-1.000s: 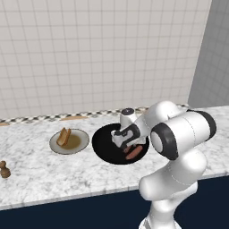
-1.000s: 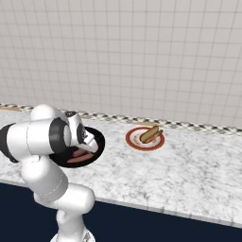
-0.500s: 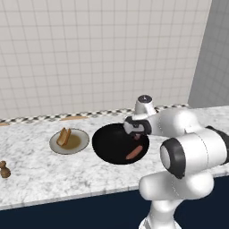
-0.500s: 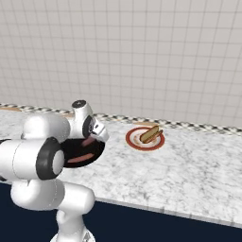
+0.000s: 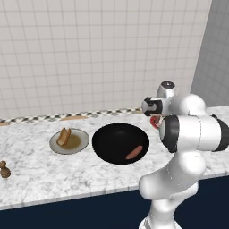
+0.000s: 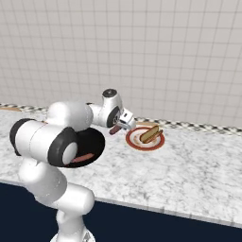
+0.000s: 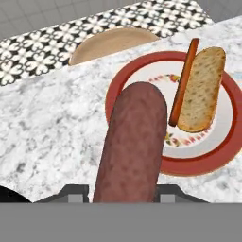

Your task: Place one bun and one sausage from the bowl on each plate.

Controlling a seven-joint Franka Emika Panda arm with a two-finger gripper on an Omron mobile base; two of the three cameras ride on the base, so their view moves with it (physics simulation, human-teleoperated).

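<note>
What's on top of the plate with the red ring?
On the red-rimmed plate lies a split bun, one half seen edge-on. The fat sausage in the jaws covers the plate's near side, so that part is hidden.

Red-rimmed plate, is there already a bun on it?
Yes, a bun lies on the red-rimmed plate, split into two halves side by side.

A white-and-grey marbled stone counter (image 5: 40, 174) runs beneath the tiled wall. Directly on it sit a wide, shallow black bowl (image 5: 120, 144), a small beige-grey round plate (image 5: 69, 141) just to the bowl's left, and a white plate with a red rim (image 6: 145, 139) on the bowl's other side. A small brown wooden figure (image 5: 4, 169) stands near the counter's far left.
</note>
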